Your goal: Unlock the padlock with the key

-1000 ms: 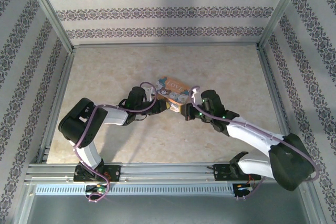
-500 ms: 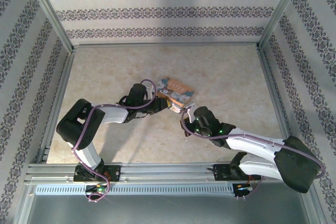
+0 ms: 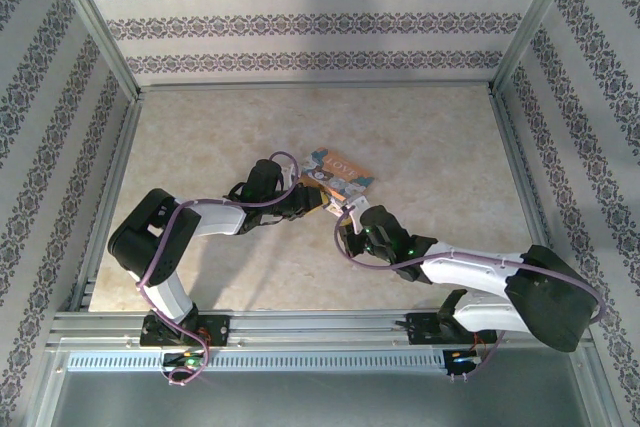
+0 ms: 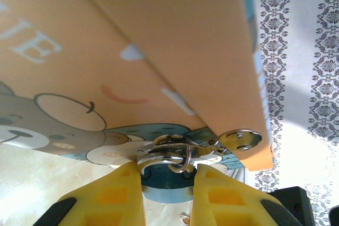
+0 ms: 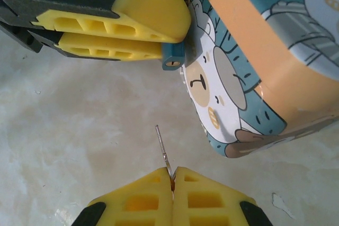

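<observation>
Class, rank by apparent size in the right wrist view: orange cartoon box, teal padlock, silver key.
Orange cartoon-printed box
Then small teal padlock body and thin silver key shaft: unsure, key longer but slimmer and nearer the camera.

Both arms [image 3: 470,267] white with black joints, purple cables [image 3: 150,292] looped along them; blocky yellow fingers [image 5: 132,202] with hollow slots

Beige marbled worktop [image 3: 200,137] with a small pale fleck [image 5: 278,200] on it. Wallpapered walls [image 3: 320,22] with dark floral bands. Aluminium frame rails [image 3: 300,325] at the near edge, with a perforated strip [image 3: 300,361] just below.
</observation>
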Controlling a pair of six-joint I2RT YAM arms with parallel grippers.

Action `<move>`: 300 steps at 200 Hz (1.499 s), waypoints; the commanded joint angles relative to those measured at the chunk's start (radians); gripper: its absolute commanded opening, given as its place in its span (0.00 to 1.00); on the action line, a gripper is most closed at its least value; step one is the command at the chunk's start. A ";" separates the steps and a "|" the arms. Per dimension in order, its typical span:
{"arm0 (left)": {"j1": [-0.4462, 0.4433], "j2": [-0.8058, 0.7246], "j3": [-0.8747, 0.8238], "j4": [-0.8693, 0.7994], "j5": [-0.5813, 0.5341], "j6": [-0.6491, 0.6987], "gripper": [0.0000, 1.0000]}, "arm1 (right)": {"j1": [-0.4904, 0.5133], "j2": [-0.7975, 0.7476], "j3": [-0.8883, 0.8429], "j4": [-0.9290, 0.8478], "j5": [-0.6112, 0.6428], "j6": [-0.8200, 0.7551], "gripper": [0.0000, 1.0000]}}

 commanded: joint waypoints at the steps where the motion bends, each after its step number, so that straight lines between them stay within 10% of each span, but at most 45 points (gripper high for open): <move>1: -0.019 -0.010 0.026 0.055 0.021 -0.026 0.20 | 0.010 0.013 0.009 0.046 0.039 -0.027 0.00; 300: -0.020 0.005 0.005 0.101 0.021 -0.047 0.19 | 0.007 0.157 0.080 0.179 0.135 -0.018 0.00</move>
